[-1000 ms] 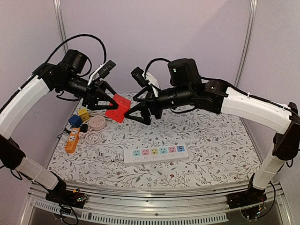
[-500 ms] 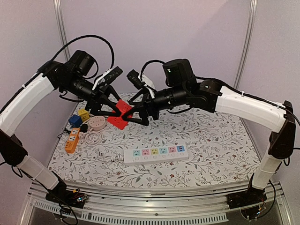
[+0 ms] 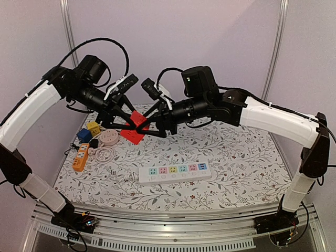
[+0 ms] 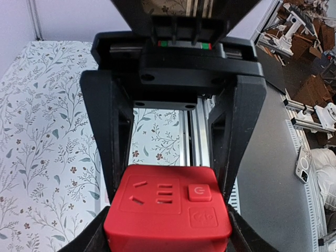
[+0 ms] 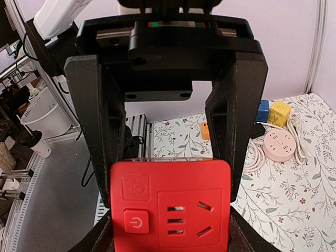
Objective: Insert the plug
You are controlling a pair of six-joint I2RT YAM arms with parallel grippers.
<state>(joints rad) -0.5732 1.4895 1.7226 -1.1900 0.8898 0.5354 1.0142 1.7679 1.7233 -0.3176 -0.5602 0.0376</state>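
**Item:** red socket cube (image 3: pixel 133 126), the piece to be plugged in.

**Location:** in the air over the back left of the table (image 3: pixel 236 157), between the two arms. It is well apart from the white power strip (image 3: pixel 175 171), which lies flat toward the near edge.

**Handling (my judgement):**
- It is rigid moulded plastic, light, with smooth flat sides that may be a little slippery.
- It should not deform, but it could twist in a grip if pushed off-axis.
- One face with outlet slots and a power button shows in both wrist views.
- I see no pins in any view, so I cannot tell which face carries them.

**Best hold:** two opposite flat sides, off the button, leaving the pin face free.

**Left gripper** (image 4: pixel 169 202): clamped on the cube, one finger flat against each side.

**Right gripper** (image 5: pixel 170 197): its fingers flank the same cube and look pressed to its sides. The overhead view hides the contact among the black fingers, so I take it as gripping, with some reserve.

**Arm pose:**
- The left arm rises from the near left corner, elbow out to the left, with the wrist tipped down and inward.
- The right arm reaches leftward across the table, its forearm sloping up to a wrist that points left.
- The two grippers meet nose to nose on the cube.

**Also present:** orange strip (image 3: pixel 80 156), pink round socket (image 3: pixel 109 138), blue cube (image 3: pixel 84 135) and yellow cube (image 3: pixel 93 127), clustered at the left edge.
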